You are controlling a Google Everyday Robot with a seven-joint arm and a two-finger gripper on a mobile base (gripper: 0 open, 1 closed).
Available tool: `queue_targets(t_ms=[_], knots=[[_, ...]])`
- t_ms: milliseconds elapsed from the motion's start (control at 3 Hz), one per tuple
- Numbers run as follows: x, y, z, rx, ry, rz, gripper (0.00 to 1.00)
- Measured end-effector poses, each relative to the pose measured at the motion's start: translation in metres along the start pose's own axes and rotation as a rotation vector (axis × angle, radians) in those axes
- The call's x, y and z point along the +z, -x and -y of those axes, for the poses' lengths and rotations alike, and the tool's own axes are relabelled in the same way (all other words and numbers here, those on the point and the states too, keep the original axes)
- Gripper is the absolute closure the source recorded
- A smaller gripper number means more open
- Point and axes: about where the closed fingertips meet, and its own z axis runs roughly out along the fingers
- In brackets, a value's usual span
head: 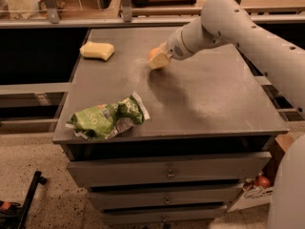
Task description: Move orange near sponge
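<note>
Camera view: I see gripper [158, 61] at back middle of table [214, 104], clamped on orange [153, 53], close to surface. Sponge [97, 50] near back corner, picture left, apart from orange. Green snack bag [107, 120] at front edge.

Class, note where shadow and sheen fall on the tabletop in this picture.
Camera view: soft dark shadow on the table in front of the gripper, which is at the orange toward the back; pale sheen toward the sponge, which is well lit.
</note>
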Motion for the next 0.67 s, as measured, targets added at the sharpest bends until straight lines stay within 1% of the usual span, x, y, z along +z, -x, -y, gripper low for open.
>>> queue_targets(t_ms=[333,667], knots=[[0.008,0.019,0.018,-0.022,-0.032,-0.004,1.0],[0.017,0.033,0.029,-0.037,-0.05,0.009,1.0]])
